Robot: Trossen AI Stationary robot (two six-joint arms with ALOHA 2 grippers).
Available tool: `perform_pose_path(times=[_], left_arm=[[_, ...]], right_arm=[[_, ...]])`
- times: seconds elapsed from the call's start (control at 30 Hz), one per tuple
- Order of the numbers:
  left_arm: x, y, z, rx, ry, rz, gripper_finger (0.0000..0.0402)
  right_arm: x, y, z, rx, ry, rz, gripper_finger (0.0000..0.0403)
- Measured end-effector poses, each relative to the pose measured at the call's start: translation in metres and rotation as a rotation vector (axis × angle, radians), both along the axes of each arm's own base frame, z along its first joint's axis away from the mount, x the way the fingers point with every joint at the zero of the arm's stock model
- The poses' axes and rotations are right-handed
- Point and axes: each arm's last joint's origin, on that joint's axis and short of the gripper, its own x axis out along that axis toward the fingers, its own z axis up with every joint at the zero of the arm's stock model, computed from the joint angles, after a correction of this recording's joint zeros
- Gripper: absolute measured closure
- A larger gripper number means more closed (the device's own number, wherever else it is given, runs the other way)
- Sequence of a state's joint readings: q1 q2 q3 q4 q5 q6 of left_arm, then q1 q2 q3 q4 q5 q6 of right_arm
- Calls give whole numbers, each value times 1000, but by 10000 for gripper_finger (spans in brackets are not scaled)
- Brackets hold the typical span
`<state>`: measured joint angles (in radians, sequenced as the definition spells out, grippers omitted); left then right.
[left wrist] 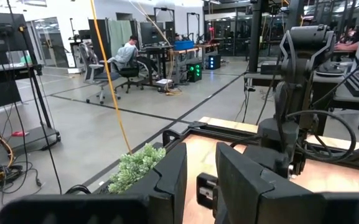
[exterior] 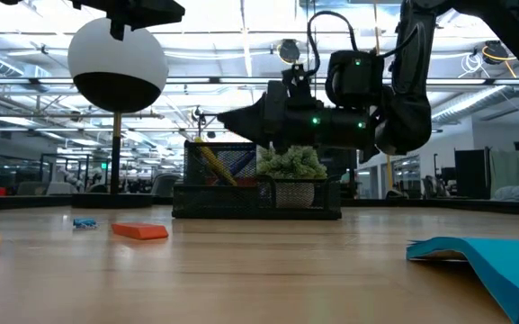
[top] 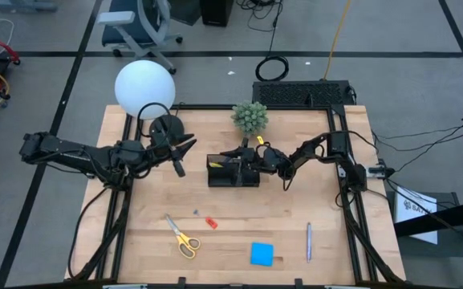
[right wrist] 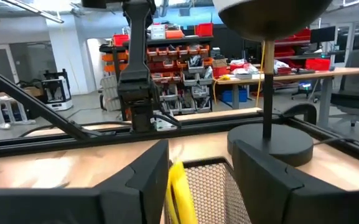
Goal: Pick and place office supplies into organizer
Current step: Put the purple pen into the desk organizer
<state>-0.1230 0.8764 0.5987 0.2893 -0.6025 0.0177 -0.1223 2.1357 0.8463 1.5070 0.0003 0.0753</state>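
Two arms: both reach in over the wooden table (top: 239, 217), one from each side of the black organizer (top: 233, 172).
Organizer: sits near the table's middle, just in front of the green spiky plant (top: 250, 117).
Right gripper (top: 245, 158): directly above the organizer, fingers spread apart with nothing between them; a yellow pen (right wrist: 180, 190) stands in the mesh compartment just below.
Left gripper (top: 184, 149): hovers to the organizer's left, by the black lamp base (top: 167, 127); its fingers show a narrow gap and nothing can be seen held there.
Scissors (top: 182, 236): yellow-handled, lying well in front of the organizer and to its left.
Red piece (top: 211, 222): in front of the organizer, beside a tiny blue piece (top: 196, 213).
Blue note pad (top: 261, 254): well in front of the organizer, near the table's front edge.
Pen (top: 309, 241): slim, grey-blue, in front of the organizer and to its right.
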Motion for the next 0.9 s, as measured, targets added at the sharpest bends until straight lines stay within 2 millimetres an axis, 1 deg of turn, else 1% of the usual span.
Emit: perform_pose_path(times=[0.2, 0.33, 0.53, 0.77, 0.9], left_arm=[[0, 0, 0, 0, 0, 0, 311], [0, 0, 0, 0, 0, 0, 311], [0, -3, 0, 1, 1, -16, 311], [0, -5, 1, 4, -5, -27, 311], [0, -5, 2, 3, -16, -42, 311]], right_arm=[[-1, 3, 23, -44, -60, 2, 235], [-4, 11, 39, -86, -91, 15, 238], [-11, 31, 59, -127, -42, 63, 237], [-23, 56, 82, -178, 59, 133, 243], [-30, 66, 92, -196, 116, 166, 243]])
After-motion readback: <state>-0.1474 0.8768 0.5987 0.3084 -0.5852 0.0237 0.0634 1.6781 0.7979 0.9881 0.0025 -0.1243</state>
